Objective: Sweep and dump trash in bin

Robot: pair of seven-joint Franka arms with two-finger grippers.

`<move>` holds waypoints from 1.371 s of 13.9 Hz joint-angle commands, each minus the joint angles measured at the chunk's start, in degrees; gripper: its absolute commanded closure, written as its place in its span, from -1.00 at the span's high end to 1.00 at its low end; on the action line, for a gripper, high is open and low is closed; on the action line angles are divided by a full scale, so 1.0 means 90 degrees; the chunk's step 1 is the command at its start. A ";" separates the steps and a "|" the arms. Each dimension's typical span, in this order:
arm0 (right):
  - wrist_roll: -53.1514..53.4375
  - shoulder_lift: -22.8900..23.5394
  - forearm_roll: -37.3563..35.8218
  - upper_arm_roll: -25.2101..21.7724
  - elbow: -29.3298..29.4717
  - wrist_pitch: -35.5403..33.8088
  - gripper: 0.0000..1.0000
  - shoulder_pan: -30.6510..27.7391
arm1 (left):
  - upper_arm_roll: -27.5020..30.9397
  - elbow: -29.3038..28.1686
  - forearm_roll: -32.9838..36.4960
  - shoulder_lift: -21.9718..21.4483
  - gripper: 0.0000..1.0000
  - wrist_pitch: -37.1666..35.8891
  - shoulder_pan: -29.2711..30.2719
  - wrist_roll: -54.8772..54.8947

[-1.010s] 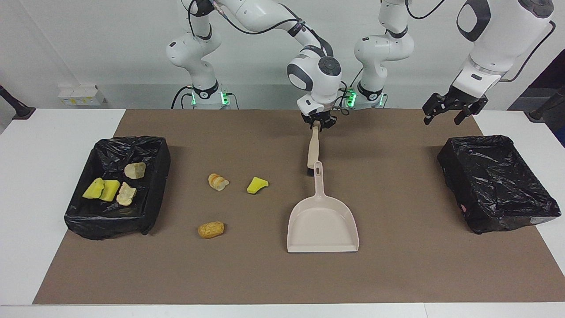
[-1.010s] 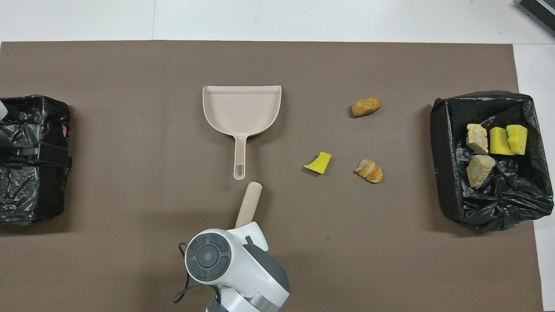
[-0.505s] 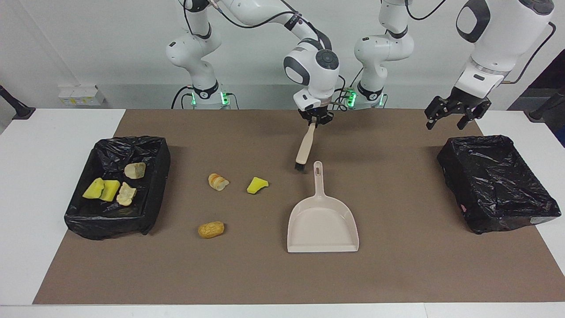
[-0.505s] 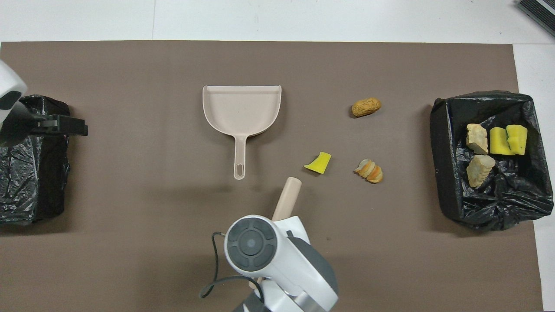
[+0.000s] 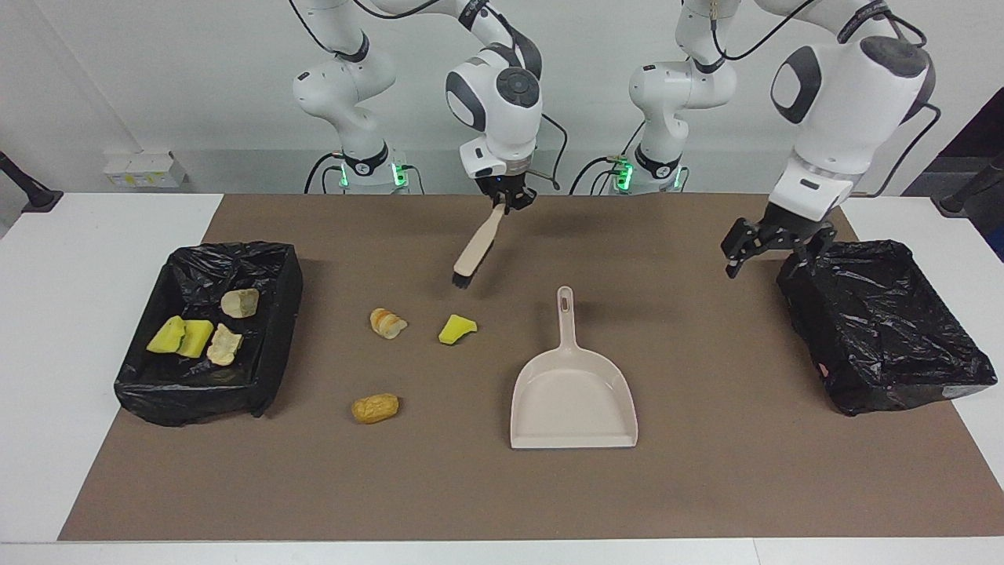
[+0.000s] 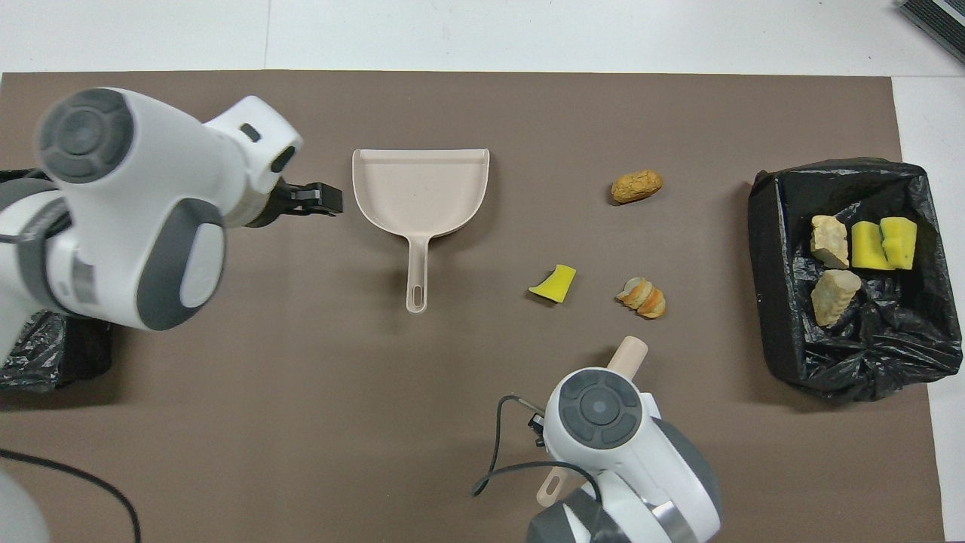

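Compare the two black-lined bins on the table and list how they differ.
The bin at the right arm's end holds four scraps, two yellow-green sponge chunks and two tan lumps; the bin at the left arm's end shows no scraps in it. The open left gripper hangs between the bin at its own end and the dustpan; no gripper is near the other bin. Both are rectangular, lined with crinkled black plastic, and sit at the mat's ends.

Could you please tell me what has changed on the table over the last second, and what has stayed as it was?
The right gripper, shut on the brush, carried it from above the dustpan handle toward the right arm's end, and it now hangs over the mat near the yellow sponge scrap. The left gripper, open and empty, came down and in from the bin toward the dustpan. Dustpan, both bins and all the scraps stayed put.
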 commanded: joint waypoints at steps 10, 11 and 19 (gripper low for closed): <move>-0.1283 0.0629 -0.0131 0.0080 -0.0054 0.1459 -1.00 -0.1657 | 0.0127 -0.0094 0.0115 0.0994 1.00 0.0026 -0.1517 -0.0527; -0.1283 0.0825 -0.0121 0.0089 0.0170 0.1528 -1.00 -0.1618 | 0.0137 -0.0192 0.0125 0.0955 1.00 -0.0013 -0.1528 -0.0527; -0.1800 0.1968 -0.0140 0.0089 0.2366 0.0974 -1.00 -0.1686 | 0.0186 -0.0047 0.0386 0.0661 -1.00 -0.0609 -0.1382 -0.0313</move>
